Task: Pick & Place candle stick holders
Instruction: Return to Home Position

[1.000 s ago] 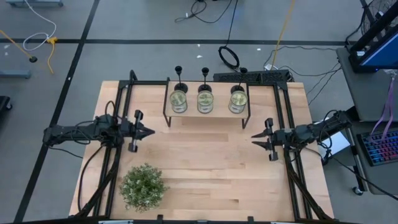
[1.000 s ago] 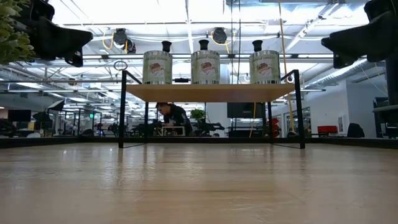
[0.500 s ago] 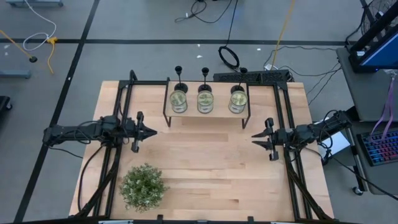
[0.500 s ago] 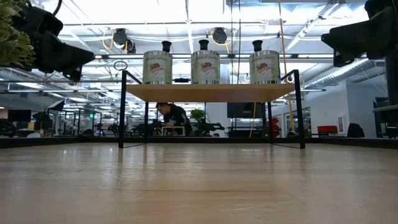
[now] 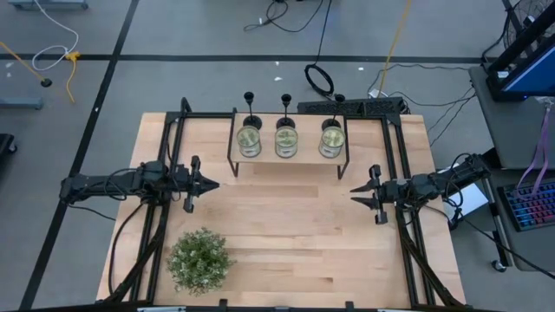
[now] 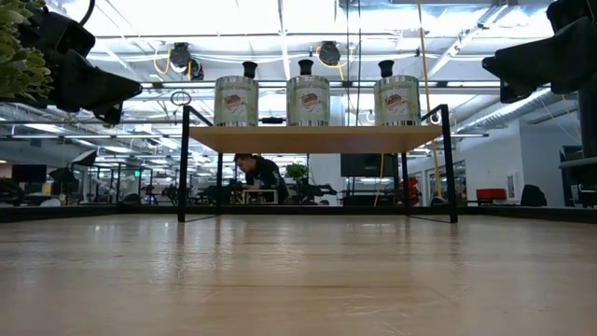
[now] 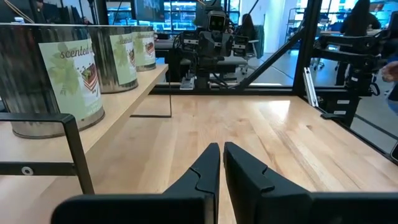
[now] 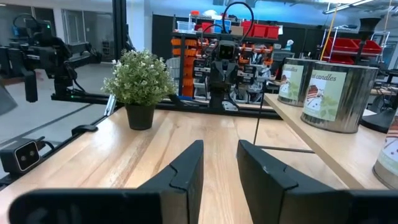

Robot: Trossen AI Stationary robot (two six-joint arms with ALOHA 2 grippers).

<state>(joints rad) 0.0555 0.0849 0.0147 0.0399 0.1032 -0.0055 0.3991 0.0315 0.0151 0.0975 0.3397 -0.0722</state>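
Two grippers: left (image 7: 221,148) closed, right (image 8: 220,146) ajar

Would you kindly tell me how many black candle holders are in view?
3, in a row along the back of the shelf: left holder, middle holder, right holder, each behind a candle tin. Their bases are partly hidden.

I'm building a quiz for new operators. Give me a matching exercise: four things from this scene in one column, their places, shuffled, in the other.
1. potted plant
2. scented candle tins
3. candle stick holders
4. left gripper

A. on top of the shelf, toward its front edge
B. over the left side of the table, facing the right gripper
C. near the table's front left corner
D. on top of the shelf, toward its back edge

Pairs: 1-C; 2-A; 3-D; 4-B
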